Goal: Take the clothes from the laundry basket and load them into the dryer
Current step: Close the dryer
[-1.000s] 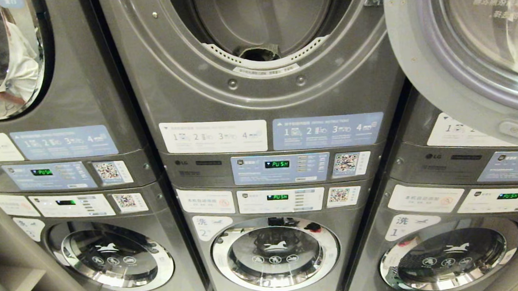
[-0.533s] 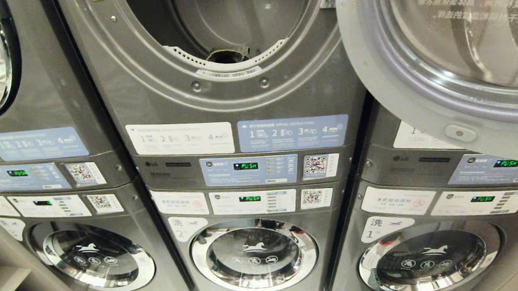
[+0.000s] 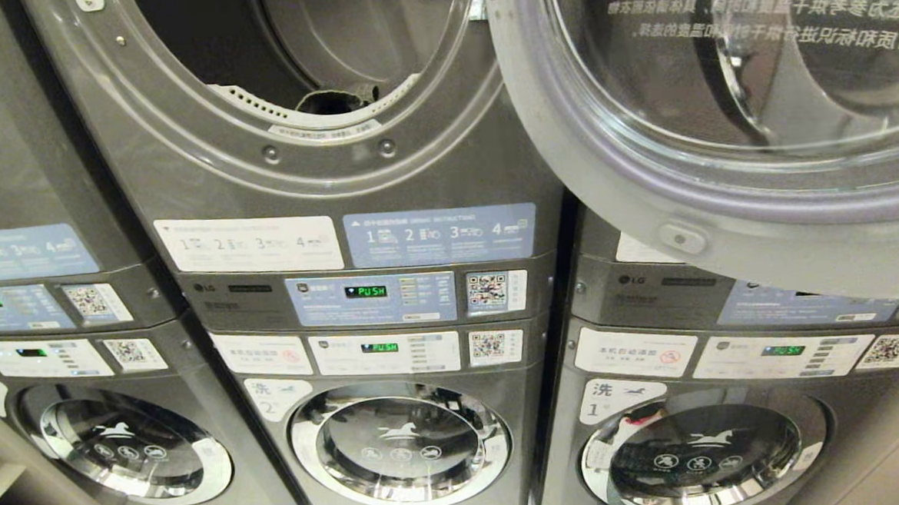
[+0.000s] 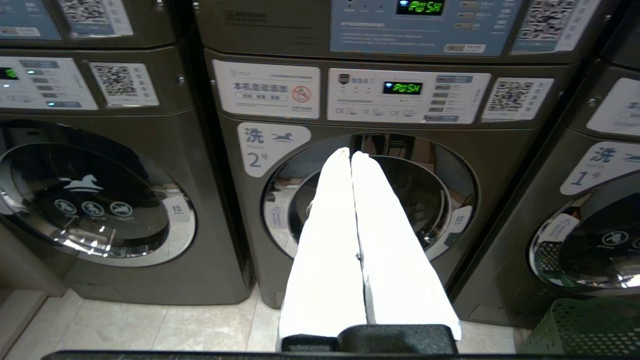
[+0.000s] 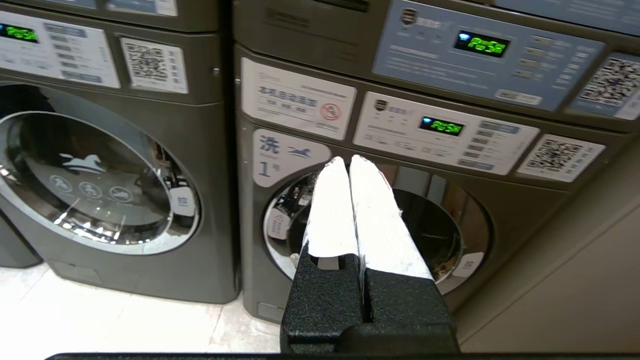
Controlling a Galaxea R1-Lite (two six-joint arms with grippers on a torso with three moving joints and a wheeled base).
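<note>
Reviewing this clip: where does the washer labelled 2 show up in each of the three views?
Head view: washer 2 sits bottom centre, below the open dryer.
Left wrist view: washer 2 fills the middle, straight behind the shut left gripper.
Right wrist view: washer 2 is at the picture's left edge, its number label out of frame; the shut right gripper faces washer 1.
Shared landmark: the number sticker beside each door.
</note>
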